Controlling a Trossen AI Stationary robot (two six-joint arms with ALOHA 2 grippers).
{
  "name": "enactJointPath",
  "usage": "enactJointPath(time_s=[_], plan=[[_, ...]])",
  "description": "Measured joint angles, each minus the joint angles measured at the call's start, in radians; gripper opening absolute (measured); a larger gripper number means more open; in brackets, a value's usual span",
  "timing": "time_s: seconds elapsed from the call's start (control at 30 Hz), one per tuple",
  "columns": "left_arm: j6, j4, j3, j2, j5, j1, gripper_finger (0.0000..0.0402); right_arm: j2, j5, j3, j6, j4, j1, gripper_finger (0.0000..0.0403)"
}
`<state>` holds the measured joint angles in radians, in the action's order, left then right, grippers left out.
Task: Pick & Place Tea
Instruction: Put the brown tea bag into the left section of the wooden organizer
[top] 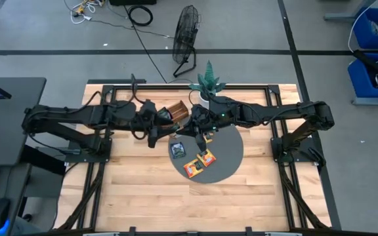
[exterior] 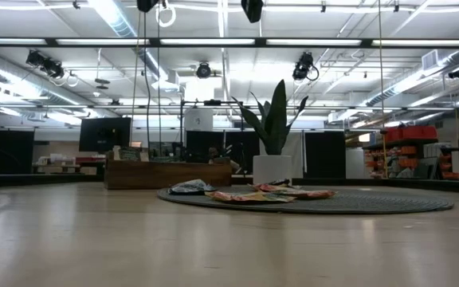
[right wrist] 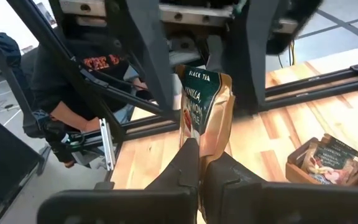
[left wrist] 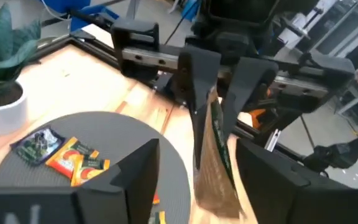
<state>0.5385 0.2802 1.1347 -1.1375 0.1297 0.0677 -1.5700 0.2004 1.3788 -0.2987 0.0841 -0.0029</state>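
Right gripper (right wrist: pixel 201 163) pinching upright tea sachet (right wrist: pixel 205 106), left gripper (left wrist: pixel 194 165) apparently spread around it.

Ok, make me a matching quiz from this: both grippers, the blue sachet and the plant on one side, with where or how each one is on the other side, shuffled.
Column one:
1. right gripper
2. left gripper
3. blue sachet
4. potted plant

Column two:
A. lying flat on the dark round mat
B. open, one finger on each side of the raised sachet
C. standing on the bare wood beside the mat
D. shut on the green-and-gold sachet, held up above the table

Pairs: 1-D, 2-B, 3-A, 4-C
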Motion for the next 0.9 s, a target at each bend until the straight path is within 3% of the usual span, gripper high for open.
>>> enactJointPath(time_s=[0.13, 0.4, 0.6, 0.9], plan=[[-0.023, -0.006, 0.0, -0.008, 0.0, 0.0, 0.0164, 0.0, 0.001, 0.0, -0.001, 0.001, 0.0, 0.0], [-0.097, -0.019, 0.0, -0.008, 0.002, 0.001, 0.0015, 0.0, 0.001, 0.001, -0.011, 0.018, -0.001, 0.0], [-0.131, -0.016, 0.0, -0.008, 0.015, 0.001, 0.0005, 0.0, -0.001, 0.002, -0.028, 0.02, -0.001, 0.002], [-0.172, 0.239, 0.001, 0.034, 0.22, 0.016, 0.0003, 0.0, 0.021, 0.002, -0.063, 0.049, 0.0, 0.0135]])
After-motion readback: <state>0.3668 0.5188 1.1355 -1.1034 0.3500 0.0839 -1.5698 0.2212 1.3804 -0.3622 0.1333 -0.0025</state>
